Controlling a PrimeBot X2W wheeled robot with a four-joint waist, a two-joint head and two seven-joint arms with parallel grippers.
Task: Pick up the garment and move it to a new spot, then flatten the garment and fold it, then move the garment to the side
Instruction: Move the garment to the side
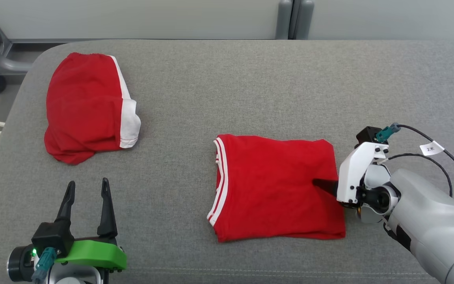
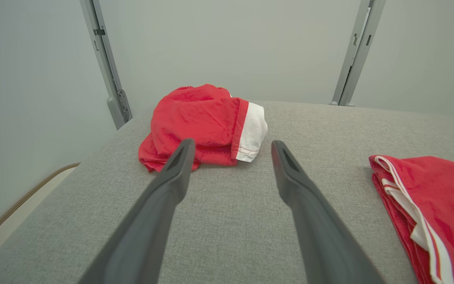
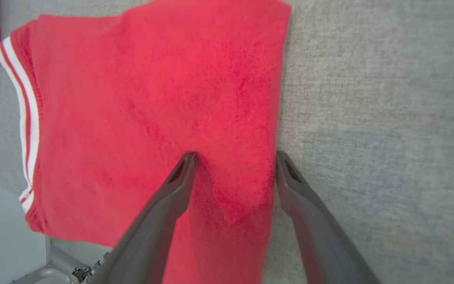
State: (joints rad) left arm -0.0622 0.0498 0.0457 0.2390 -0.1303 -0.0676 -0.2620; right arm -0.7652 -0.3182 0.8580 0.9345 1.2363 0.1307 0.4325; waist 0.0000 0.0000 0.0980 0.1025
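garment [image 1: 278, 185] red, white-striped hem, folded flat at 4 o'clock on the grey counter [image 1: 211, 98] | right gripper [image 3: 235, 157] spread, pinching nothing, astride the garment's 3 o'clock edge, one finger on the cloth, the other just off it | left gripper [image 1: 87, 183] spread, empty, 7 o'clock | second red garment [image 1: 89, 106] crumpled, 10 o'clock

Head overhead, wrists near, likely sharing garment [image 1: 278, 185]

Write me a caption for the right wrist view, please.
Open right gripper straddling the edge of a folded red shirt on a grey cushion.
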